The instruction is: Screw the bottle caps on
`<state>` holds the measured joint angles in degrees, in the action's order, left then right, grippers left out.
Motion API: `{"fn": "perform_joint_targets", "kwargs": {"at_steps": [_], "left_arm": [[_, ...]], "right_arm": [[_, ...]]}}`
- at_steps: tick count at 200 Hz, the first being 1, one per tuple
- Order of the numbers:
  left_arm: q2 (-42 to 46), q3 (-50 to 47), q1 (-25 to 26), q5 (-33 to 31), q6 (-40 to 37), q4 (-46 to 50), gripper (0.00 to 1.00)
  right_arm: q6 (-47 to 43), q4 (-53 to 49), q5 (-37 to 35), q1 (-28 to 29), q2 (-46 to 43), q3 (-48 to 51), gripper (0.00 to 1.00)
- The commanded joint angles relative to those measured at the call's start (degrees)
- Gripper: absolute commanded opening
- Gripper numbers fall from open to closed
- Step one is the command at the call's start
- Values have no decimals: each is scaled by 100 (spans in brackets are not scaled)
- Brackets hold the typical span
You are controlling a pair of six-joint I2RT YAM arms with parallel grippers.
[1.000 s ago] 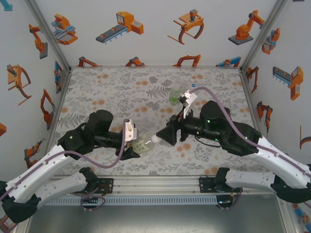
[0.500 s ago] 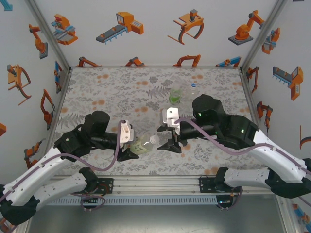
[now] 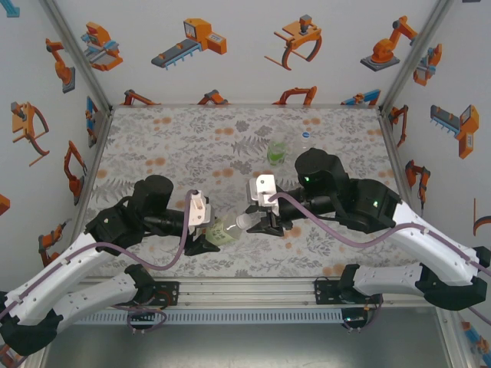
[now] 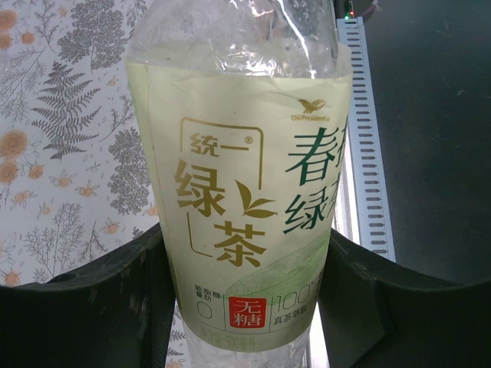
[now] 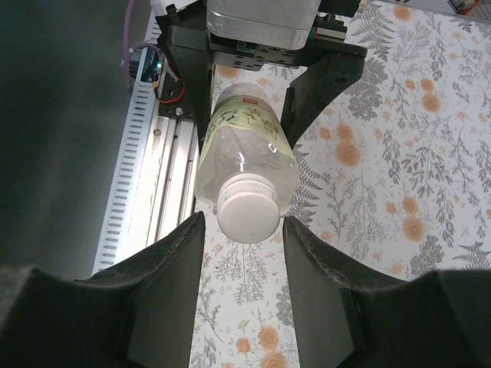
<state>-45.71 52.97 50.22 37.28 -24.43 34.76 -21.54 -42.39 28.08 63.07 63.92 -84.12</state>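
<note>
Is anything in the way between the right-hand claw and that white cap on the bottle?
Nothing visible. The white cap sits on the bottle the left gripper holds, between the open fingers of the right gripper, small bare gaps either side.

The bottle [image 4: 230, 38] has a yellow-green label [image 4: 230, 153] with gold characters 统一 in a frame above 绿茶. It also carries a small "Uni-President" mark, large dark green characters partly cut off, a red square reading 无糖, and the figures 0 and 100.
</note>
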Motion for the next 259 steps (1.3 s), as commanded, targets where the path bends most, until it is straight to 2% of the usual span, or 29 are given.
{"fn": "perform_joint_targets", "kwargs": {"at_steps": [1,22,84,123,150,176,220,245,259], "left_arm": [[40,81,23,144,28,27,0],[13,90,23,155,19,30,0],[33,100,25,124,15,12,0],[52,64,23,57,-10,13,0],[65,43,23,-184,11,-7,0],[111,29,25,-458,8,-34,0],[63,-15,23,-750,44,-254,0],[-48,15,23,-877,52,-328,0],[-95,37,28,-897,37,-321,0]], "right_arm": [[-53,262,77,-14,-2,-35,44],[-26,377,96,-19,23,-8,44],[32,128,154,-14,121,-20,34],[671,329,32,-14,53,78,13],[2223,829,-454,-14,-40,367,0],[4442,1074,-1378,-18,-94,610,0],[7942,164,-2687,-14,-129,772,0],[9586,-7,-3144,-35,-336,1049,0],[9988,75,-3270,-40,-434,1170,0]]}}
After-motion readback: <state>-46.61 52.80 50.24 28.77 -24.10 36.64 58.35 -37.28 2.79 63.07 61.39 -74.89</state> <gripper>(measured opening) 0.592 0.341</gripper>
